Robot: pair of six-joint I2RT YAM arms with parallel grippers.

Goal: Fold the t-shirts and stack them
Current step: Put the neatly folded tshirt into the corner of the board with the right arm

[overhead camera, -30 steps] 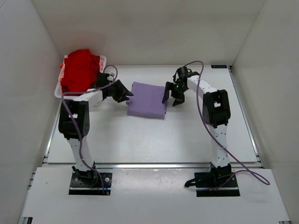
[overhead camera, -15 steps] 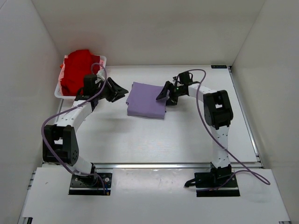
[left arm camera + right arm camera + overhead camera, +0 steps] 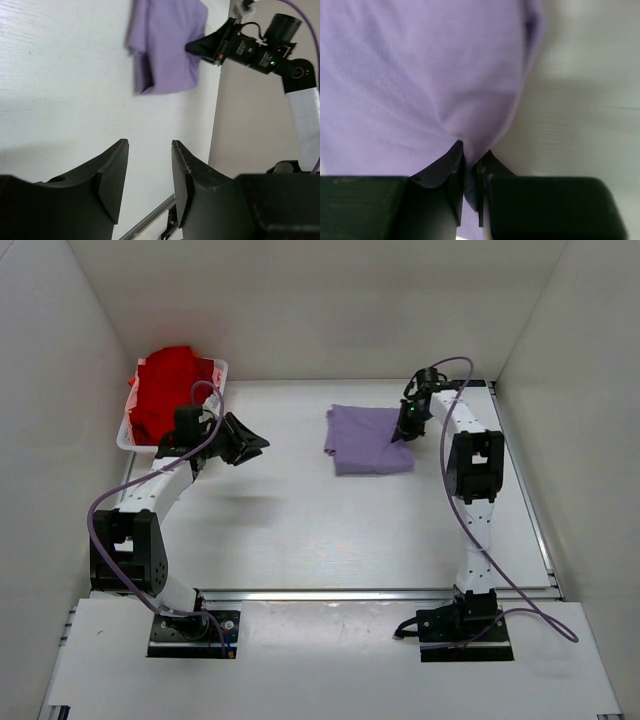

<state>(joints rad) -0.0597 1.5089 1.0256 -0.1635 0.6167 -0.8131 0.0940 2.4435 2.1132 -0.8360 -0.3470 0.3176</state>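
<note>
Table (image 3: pixel 300 530): your left gripper (image 3: pixel 147 150) hangs over it, fingers apart — nothing held.
Right gripper (image 3: pixel 470 156): clamped on the right edge of your lavender shirt (image 3: pixel 365 440).
Lavender shirt: folded flat, just right of the table's centre.
Red shirt (image 3: pixel 165 390): heaped in the white tray (image 3: pixel 222 368) — far left corner.

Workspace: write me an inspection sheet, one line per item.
Surface: white table, flat.
Job's things: folded purple shirt lies right of centre; red shirt bunched in the white tray at the far left.
Clutter: nothing seen.
Grippers: left gripper open, empty; right gripper shut on the purple shirt's right edge.
Cables: purple cables loop along each arm.
Surroundings: white walls on three sides.
</note>
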